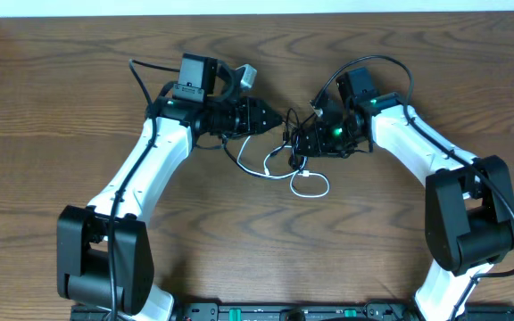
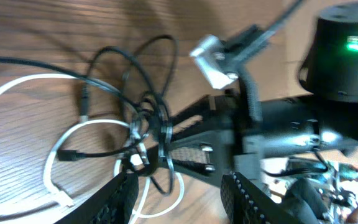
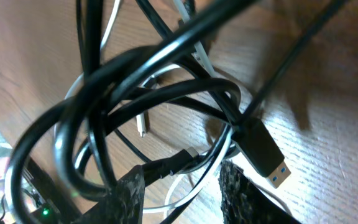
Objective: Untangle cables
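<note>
Two arms meet over a brown wood-grain table [image 1: 61, 107], where the tangled cables [image 1: 294, 153] lie just toward 12 o'clock from centre. The left gripper [image 1: 279, 119], jaws spread and empty, sits at the knot's 11 o'clock. The right gripper [image 1: 303, 135], jaws parted, straddles black loops from 2 o'clock. The best approach is probably to pinch one strand near the USB plug [image 3: 267, 155] and draw it out slowly.

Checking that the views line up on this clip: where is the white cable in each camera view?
Overhead: white cable loops at centre, just below the black cable tangle.
Left wrist: left half, arcing in from the left edge.
Right wrist: thin strands behind the tangle, lower centre.
Shared landmark: the black cable tangle, in all three views.
</note>
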### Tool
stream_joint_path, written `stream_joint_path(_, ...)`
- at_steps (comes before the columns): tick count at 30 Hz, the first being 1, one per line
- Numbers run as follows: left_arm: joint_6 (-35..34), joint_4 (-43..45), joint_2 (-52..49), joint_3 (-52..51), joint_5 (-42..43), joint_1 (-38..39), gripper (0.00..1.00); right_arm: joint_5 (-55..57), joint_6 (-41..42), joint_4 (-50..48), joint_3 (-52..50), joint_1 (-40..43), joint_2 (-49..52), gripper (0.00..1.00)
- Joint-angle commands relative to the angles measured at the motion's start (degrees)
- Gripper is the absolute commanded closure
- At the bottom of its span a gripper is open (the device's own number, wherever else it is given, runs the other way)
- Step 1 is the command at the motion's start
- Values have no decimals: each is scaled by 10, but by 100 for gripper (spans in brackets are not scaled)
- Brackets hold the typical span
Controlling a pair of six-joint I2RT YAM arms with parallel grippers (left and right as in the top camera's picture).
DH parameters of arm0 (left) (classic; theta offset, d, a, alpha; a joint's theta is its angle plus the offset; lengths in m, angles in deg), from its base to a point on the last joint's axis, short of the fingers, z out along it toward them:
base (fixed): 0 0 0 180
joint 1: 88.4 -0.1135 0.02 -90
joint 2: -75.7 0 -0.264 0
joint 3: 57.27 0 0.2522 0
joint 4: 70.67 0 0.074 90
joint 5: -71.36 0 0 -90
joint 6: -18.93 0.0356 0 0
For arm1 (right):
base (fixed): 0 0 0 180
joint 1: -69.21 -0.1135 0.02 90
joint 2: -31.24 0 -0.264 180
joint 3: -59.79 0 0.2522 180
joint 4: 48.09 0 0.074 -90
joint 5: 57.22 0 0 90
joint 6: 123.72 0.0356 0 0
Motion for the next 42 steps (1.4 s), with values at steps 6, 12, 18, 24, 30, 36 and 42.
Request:
stream_joint_path(6, 60, -7, -37, 8, -92, 19, 51, -20, 21, -31, 2, -1, -15, 60)
stream_joint_path(12, 139, 2, -66, 9, -57, 30, 51, -20, 21, -30, 2, 0, -15, 60)
stream_joint_path(18, 203, 24, -66, 9, 19, 30, 51, -18, 21, -29, 2, 0, -15, 59)
stream_joint_path(24, 219, 34, -67, 9, 31, 30, 51, -15, 20, -24, 2, 0, -15, 58)
stream_joint_path(30, 227, 41, -113, 9, 51, 22, 60, -14, 20, -18, 2, 12, -15, 58)
stream_joint_path(36, 228, 33, -114, 9, 36, 19, 69, -14, 20, -17, 2, 18, -15, 57)
stream_joint_path(42, 228, 32, -114, 9, 26, 22, 81, -14, 20, -16, 2, 18, -15, 57)
